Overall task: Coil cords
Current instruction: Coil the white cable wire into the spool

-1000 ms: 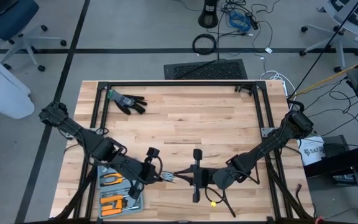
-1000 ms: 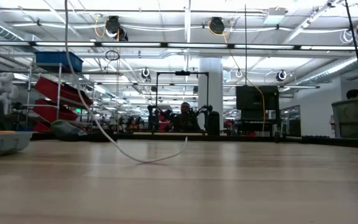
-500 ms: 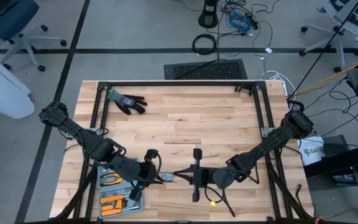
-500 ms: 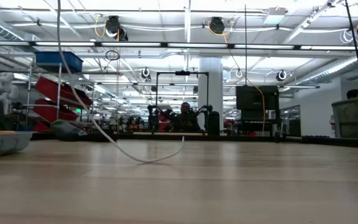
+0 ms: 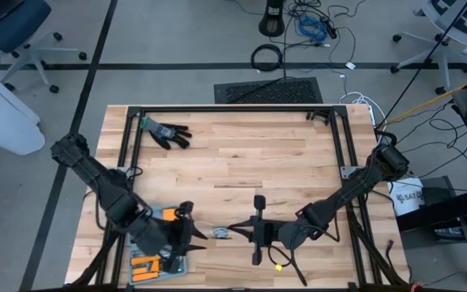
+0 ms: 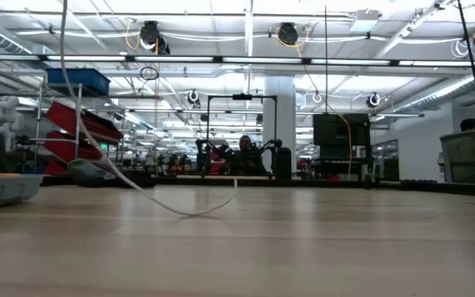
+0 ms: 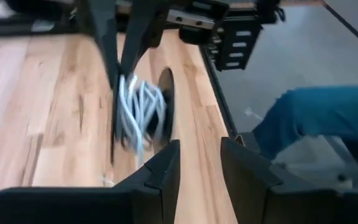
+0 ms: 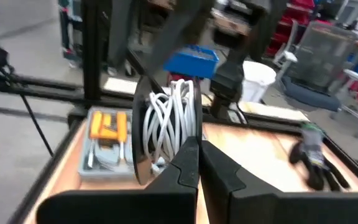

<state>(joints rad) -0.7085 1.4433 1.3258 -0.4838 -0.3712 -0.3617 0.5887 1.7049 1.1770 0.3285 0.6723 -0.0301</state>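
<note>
the cords (image 8: 169, 121) look light, limp and springy, a bundle of thin white loops wound against a dark disc, sitting at the near middle of the counter (image 5: 242, 162); the loops would likely slump if pinched loosely, so grip across the bundle by the disc. the right gripper (image 8: 197, 152), pressed together, pinches the bundle. the left gripper (image 7: 197, 163) sits just beside it, fingers spread and empty. a loose tail trails over the smooth wooden planks. a black glove (image 5: 165, 131) lies at the far left, a tool tray (image 5: 154, 243) near left; beyond is an open workshop.
</note>
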